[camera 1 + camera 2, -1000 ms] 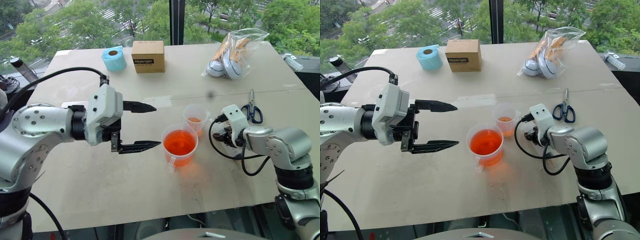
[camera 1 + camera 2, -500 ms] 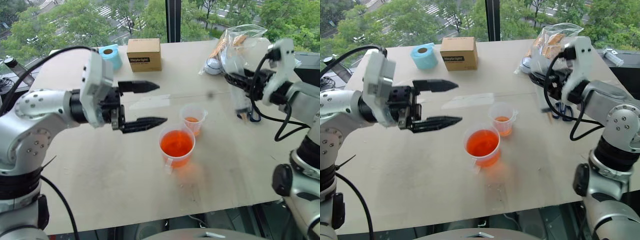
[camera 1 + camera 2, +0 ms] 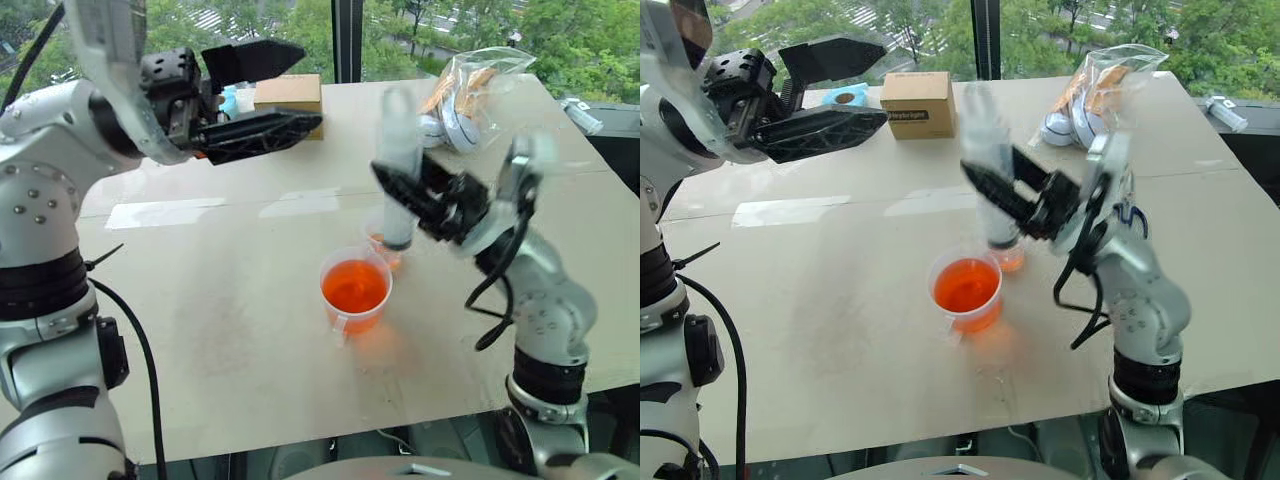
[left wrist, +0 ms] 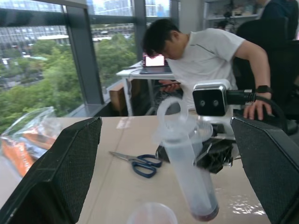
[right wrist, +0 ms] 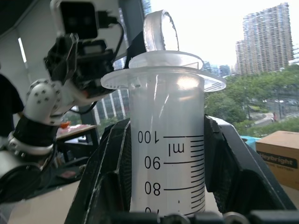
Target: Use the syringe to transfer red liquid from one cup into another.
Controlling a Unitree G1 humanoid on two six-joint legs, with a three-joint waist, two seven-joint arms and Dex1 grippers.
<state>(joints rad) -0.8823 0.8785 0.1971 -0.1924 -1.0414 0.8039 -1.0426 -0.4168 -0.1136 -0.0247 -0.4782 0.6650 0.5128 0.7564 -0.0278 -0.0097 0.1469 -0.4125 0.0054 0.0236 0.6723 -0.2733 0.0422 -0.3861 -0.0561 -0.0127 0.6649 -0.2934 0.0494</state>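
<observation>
My right gripper is shut on the barrel of the syringe, which it holds nearly upright with the plunger pushed in. The syringe's lower end hangs just above the smaller cup, which shows a little orange. In front of that cup stands the wider cup with red liquid in it. The right wrist view shows the syringe clamped between both fingers. My left gripper is open and raised high over the table's far left. The left wrist view faces the syringe from the side.
A brown box and a blue tape roll stand at the back of the table. A plastic bag lies at the back right, with scissors behind my right arm. A person leans at a desk beyond the table.
My right arm has swung in from the right, lifting the syringe and turning it upright over the cups. My left gripper has risen, still open.
</observation>
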